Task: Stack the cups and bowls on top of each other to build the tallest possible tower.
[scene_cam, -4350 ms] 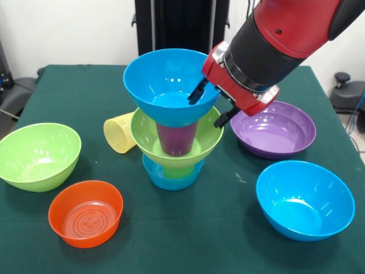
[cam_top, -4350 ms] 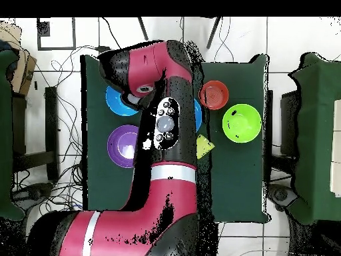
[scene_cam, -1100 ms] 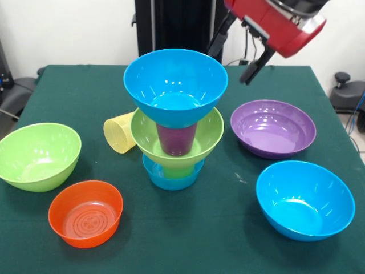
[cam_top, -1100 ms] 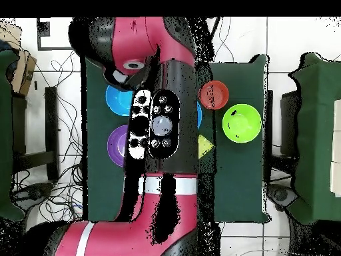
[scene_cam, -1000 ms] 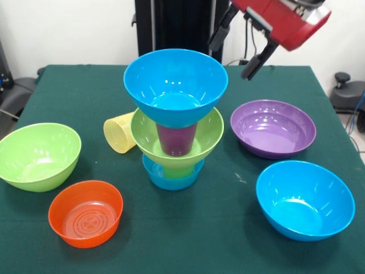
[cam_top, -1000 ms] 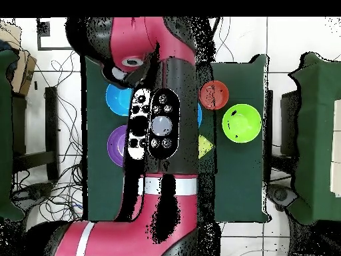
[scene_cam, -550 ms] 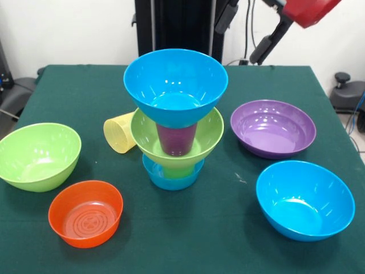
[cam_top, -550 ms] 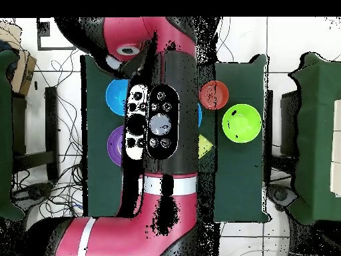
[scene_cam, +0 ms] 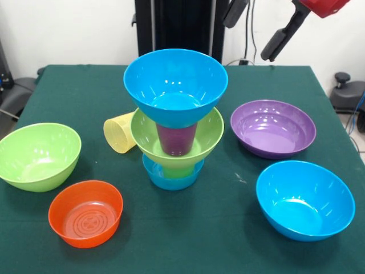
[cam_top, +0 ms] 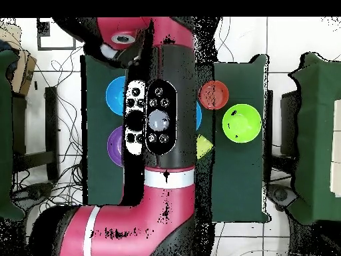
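Note:
The tower stands mid-table: a small blue bowl (scene_cam: 173,176) at the bottom, a green cup (scene_cam: 171,169) mostly hidden, a lime green bowl (scene_cam: 197,140), a purple cup (scene_cam: 175,140), and a large blue bowl (scene_cam: 175,80) on top. A yellow cup (scene_cam: 118,132) lies on its side just left of the tower. My gripper (scene_cam: 258,25) hangs high above the table, up and to the right of the tower, open and empty. In the overhead view my arm (cam_top: 160,120) covers the tower, and the yellow cup (cam_top: 203,145) shows beside it.
Loose bowls ring the tower: lime green (scene_cam: 37,154) at left, orange (scene_cam: 85,212) at front left, wide purple (scene_cam: 274,128) at right, blue (scene_cam: 304,198) at front right. Overhead shows the orange (cam_top: 214,95), green (cam_top: 241,123), blue (cam_top: 116,97) and purple (cam_top: 114,145) bowls.
My gripper has let go of the top blue bowl's rim and risen up and to the right, away from the tower. The tower and loose bowls have not moved.

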